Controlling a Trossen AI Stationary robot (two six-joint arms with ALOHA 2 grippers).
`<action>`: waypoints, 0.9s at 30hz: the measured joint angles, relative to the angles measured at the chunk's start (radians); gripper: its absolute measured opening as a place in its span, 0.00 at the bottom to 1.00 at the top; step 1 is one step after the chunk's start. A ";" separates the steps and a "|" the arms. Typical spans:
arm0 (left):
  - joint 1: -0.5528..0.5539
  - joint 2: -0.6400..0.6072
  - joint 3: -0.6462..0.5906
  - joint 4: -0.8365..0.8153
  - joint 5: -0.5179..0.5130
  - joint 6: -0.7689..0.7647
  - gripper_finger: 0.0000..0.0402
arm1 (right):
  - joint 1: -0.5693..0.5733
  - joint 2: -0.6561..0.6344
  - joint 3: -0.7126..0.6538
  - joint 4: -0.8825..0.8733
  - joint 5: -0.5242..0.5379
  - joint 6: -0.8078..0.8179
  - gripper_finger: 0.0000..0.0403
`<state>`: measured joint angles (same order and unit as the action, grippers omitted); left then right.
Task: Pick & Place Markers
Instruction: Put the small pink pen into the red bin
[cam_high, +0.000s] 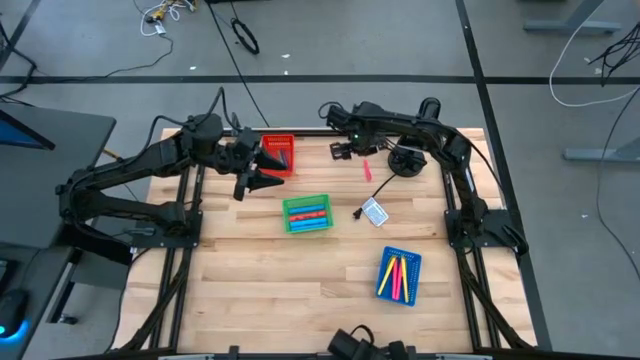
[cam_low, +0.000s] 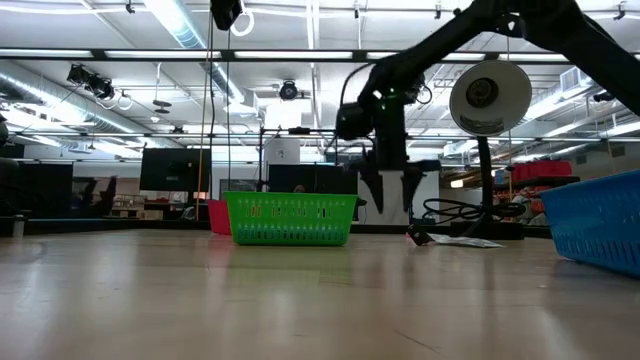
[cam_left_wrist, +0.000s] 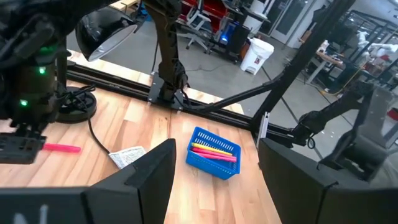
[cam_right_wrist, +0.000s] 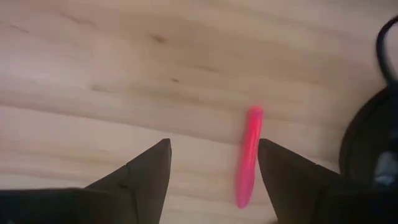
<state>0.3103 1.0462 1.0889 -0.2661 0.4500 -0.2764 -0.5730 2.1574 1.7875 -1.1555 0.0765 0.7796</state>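
Right claw (cam_high: 345, 150) hung over the far side of the table (cam_high: 300, 270), near the black lamp base (cam_high: 405, 162). Its two fingers were spread apart and held nothing. A pink marker (cam_high: 366, 169) lay flat on the wood just beside it, a bit toward the lamp base and toward the near edge. In the right wrist view the pink marker (cam_right_wrist: 247, 155) sat close to one finger, not in the middle of the gap, and it ran nearly straight ahead between the fingers, not across them. So I think the claw needed to slide a little sideways toward the marker before it went down, so that one finger came down on each side.

Left claw (cam_high: 258, 172) waited beside the red tray (cam_high: 281, 156), also spread apart and empty. It was farther from the pink marker, so the right claw was the better one for this pick.

Other markers (cam_high: 399, 276) already lay in the blue tray (cam_high: 383, 270) near the front of the table. Some more markers (cam_high: 308, 215) lay in the green tray (cam_high: 290, 209) in the middle. A small white card (cam_high: 375, 211) lay between the trays.
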 joint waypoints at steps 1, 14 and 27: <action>0.000 0.000 0.000 0.000 0.000 0.000 0.58 | -0.005 0.000 -0.024 0.010 -0.014 -0.002 0.60; 0.000 0.001 0.000 -0.002 -0.009 0.027 0.58 | -0.020 -0.001 -0.222 0.087 -0.129 -0.027 0.60; 0.000 0.002 0.000 -0.001 -0.011 0.027 0.58 | -0.068 -0.003 -0.227 0.121 -0.190 -0.125 0.45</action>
<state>0.3099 1.0477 1.0889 -0.2674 0.4390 -0.2494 -0.6415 2.1548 1.5600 -1.0348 -0.1135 0.6547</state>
